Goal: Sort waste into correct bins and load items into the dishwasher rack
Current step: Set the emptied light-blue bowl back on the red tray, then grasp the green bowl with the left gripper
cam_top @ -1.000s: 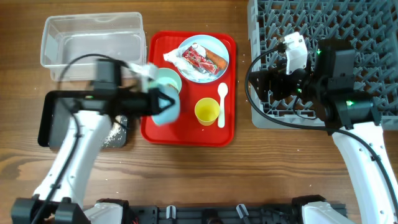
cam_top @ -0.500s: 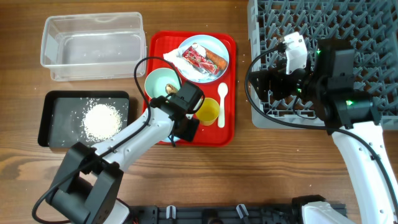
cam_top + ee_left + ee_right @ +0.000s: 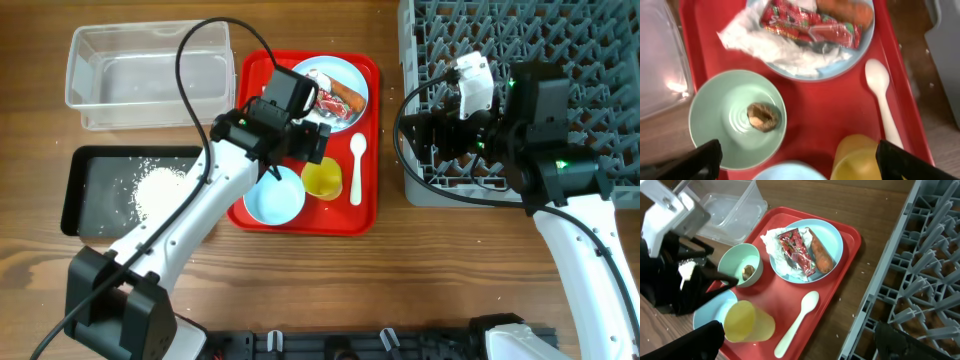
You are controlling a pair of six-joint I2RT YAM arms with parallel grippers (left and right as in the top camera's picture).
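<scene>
My left gripper (image 3: pixel 295 158) (image 3: pixel 797 152) hangs open above the red tray, holding nothing. Under it, a pale green bowl (image 3: pixel 737 117) holds a brown scrap (image 3: pixel 762 116). A light blue bowl (image 3: pixel 275 196) sits empty at the tray's front, beside the yellow cup (image 3: pixel 322 178) and the white spoon (image 3: pixel 357 165). The light blue plate (image 3: pixel 345 80) carries a red wrapper (image 3: pixel 807 25), a carrot piece (image 3: pixel 847 10) and a tissue (image 3: pixel 765 45). Rice (image 3: pixel 158 190) lies in the black tray (image 3: pixel 80 190). My right gripper (image 3: pixel 415 135) (image 3: pixel 795 340) is open and empty at the rack's (image 3: pixel 560 60) left edge.
The clear tub (image 3: pixel 150 62) stands empty at the back left, behind the black tray. The red tray (image 3: pixel 370 215) lies between the bins and the grey rack. A few loose rice grains dot the wood near the rack. The left arm's cable arcs over the tub.
The left arm swung from the black tray, where it left the rice, back over the red tray. It set the light blue bowl down at the tray's front and opened. The right arm stayed still.
</scene>
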